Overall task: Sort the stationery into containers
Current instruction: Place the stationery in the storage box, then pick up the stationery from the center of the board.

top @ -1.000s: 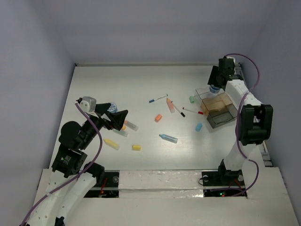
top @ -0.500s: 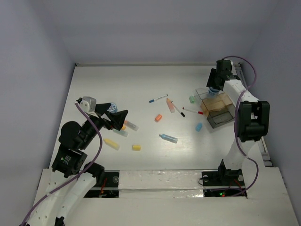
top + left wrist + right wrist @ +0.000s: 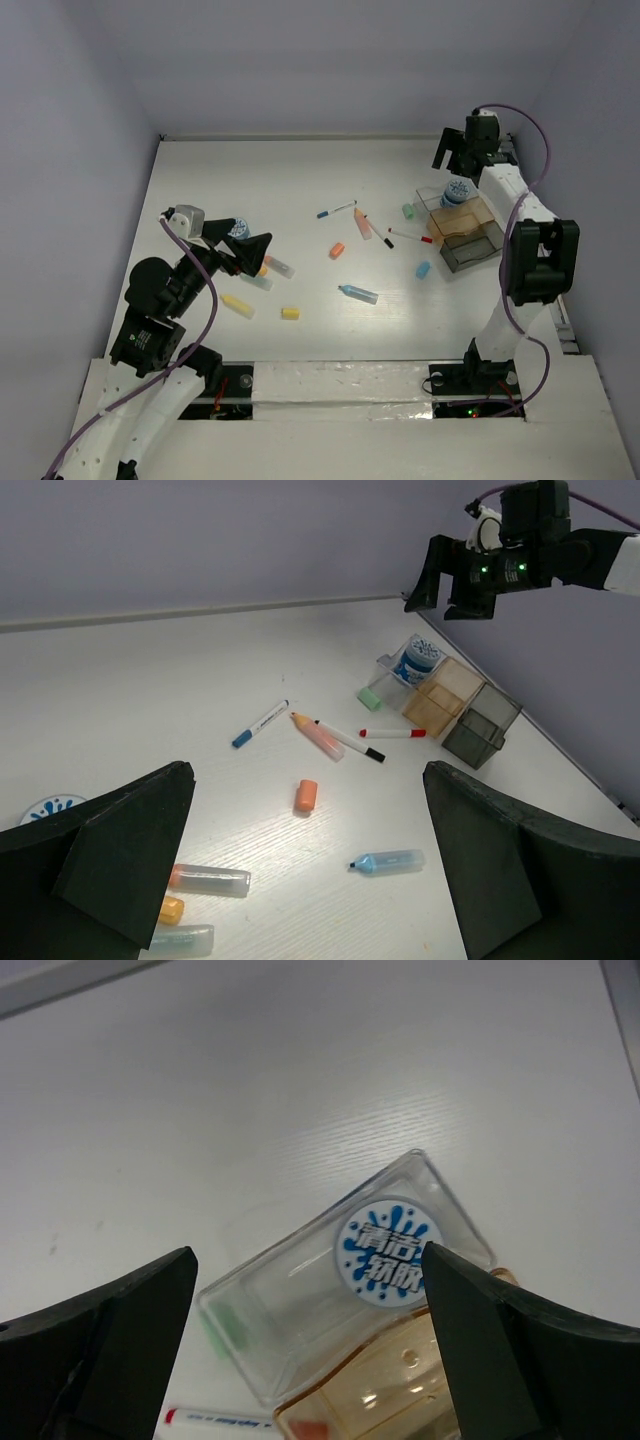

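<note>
Left gripper wide and empty near yellow sticks well left of the tray, red-tipped marker lies lengthwise toward the tray, likely next for right gripper, spread empty above the roll in the tray

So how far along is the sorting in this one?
Barely started. Done: one blue-and-white roll lies in the clear compartment of the tray. In hand: nothing; the right gripper is open above the tray, the left gripper open over loose items. Left: pens, orange stick, yellow sticks, capped blue marker, green eraser beside the tray.
</note>
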Available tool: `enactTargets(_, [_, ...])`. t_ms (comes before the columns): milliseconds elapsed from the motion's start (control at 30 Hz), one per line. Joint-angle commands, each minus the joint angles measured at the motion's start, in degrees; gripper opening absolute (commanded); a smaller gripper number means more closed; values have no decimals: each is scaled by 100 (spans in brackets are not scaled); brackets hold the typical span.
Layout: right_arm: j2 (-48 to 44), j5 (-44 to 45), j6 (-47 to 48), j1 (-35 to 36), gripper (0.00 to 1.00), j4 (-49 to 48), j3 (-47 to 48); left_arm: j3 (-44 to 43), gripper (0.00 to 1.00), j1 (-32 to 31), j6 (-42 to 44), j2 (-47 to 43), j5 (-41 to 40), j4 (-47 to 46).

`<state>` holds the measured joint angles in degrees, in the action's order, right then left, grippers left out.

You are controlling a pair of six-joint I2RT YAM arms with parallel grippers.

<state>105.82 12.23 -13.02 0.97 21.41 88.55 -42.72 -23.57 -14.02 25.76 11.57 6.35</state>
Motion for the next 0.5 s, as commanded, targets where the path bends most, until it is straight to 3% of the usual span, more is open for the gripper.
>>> enactTargets(0, [-737, -993, 27, 306, 100, -645, -188, 9, 99, 36, 14, 17, -94, -222])
enactTargets(233, [-994, -2056, 317, 2493, 100, -1384, -576, -52, 99, 230, -74, 26, -638, -108])
enactTargets(467, [-19, -2313, 809, 4462, 100, -1473, 205, -245, 99, 450, -478, -1, -2489, 401])
